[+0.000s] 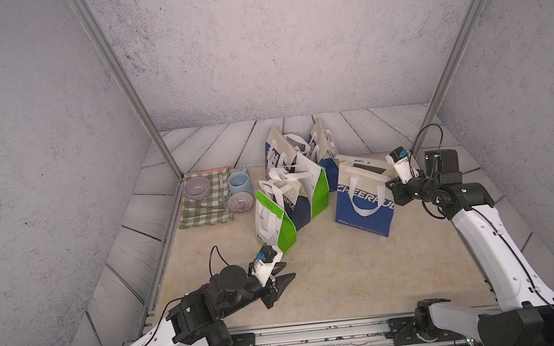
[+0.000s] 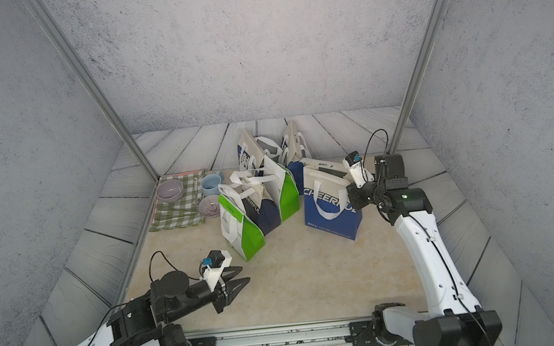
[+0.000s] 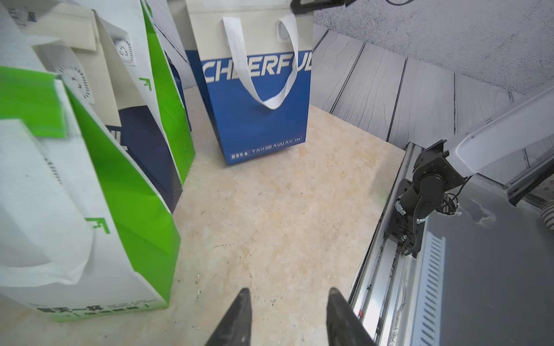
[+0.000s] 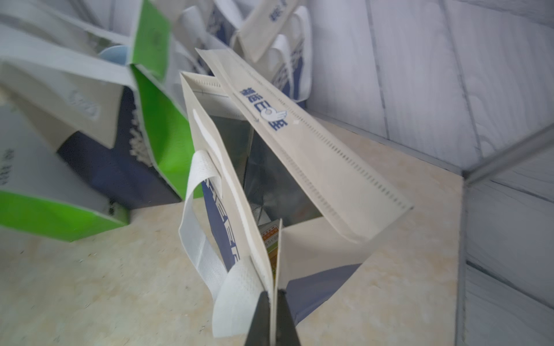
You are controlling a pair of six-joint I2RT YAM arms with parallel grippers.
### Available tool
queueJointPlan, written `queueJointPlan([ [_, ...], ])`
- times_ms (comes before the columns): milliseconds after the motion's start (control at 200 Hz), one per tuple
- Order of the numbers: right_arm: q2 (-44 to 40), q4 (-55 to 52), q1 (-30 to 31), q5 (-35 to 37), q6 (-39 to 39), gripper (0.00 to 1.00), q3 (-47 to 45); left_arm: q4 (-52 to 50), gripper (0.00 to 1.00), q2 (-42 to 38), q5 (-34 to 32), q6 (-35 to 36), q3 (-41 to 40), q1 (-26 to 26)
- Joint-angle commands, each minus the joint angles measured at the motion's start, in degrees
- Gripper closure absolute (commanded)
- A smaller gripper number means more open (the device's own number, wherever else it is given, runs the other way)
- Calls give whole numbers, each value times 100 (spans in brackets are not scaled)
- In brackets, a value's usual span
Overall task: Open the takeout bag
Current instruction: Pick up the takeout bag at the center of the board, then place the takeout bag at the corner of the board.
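The takeout bag (image 1: 363,207) (image 2: 332,217) (image 3: 257,119) is blue below and cream above, printed CHEERFUL, with white strap handles, and it stands upright right of centre. My right gripper (image 1: 393,185) (image 2: 351,187) (image 4: 273,292) is shut on the cream top edge at the bag's right corner, beside a handle (image 4: 209,239). The bag's mouth gapes, showing a silver lining (image 4: 263,179), and its far flap (image 4: 314,155) leans away. My left gripper (image 1: 289,270) (image 2: 245,274) (image 3: 289,290) hovers well above the table, open and empty, in front of a green bag.
Two green-and-white bags (image 1: 275,222) (image 1: 315,191) flank a navy one left of the takeout bag; more bags (image 1: 280,149) stand behind. A green checked cloth (image 1: 203,215) carries one bowl, with another bowl and a blue mug (image 1: 239,181) beside it. A metal rail (image 1: 318,332) runs along the front.
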Motion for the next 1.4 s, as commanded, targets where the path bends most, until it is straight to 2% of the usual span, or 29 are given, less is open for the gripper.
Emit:
queueJointPlan([
  [0, 349, 1064, -316, 621, 757, 100, 403, -245, 57, -91, -66, -61, 218, 32],
  [235, 2010, 1850, -822, 991, 1378, 100, 1697, -473, 57, -323, -141, -149, 202, 32],
  [450, 3795, 1854, -1022, 1505, 1424, 100, 3688, -694, 57, -400, -81, -236, 224, 18],
  [475, 3933, 1826, -1050, 1295, 1240, 100, 3864, -733, 57, -417, -116, -239, 233, 20],
  [550, 4029, 2526, -1014, 1017, 861, 100, 3691, -807, 57, -483, -151, -245, 244, 23],
  [726, 4164, 3146, -829, 1451, 1202, 100, 3508, -752, 57, -561, -132, -227, 226, 18],
  [956, 4274, 3760, -821, 1078, 1039, 100, 3212, -771, 57, -548, -45, -236, 240, 22],
  [1201, 4490, 4015, -797, 1141, 1165, 100, 2805, -788, 57, -589, -61, -245, 234, 16],
  [1396, 4778, 3977, -920, 1312, 1372, 100, 3079, -804, 57, -570, -60, -241, 232, 16],
])
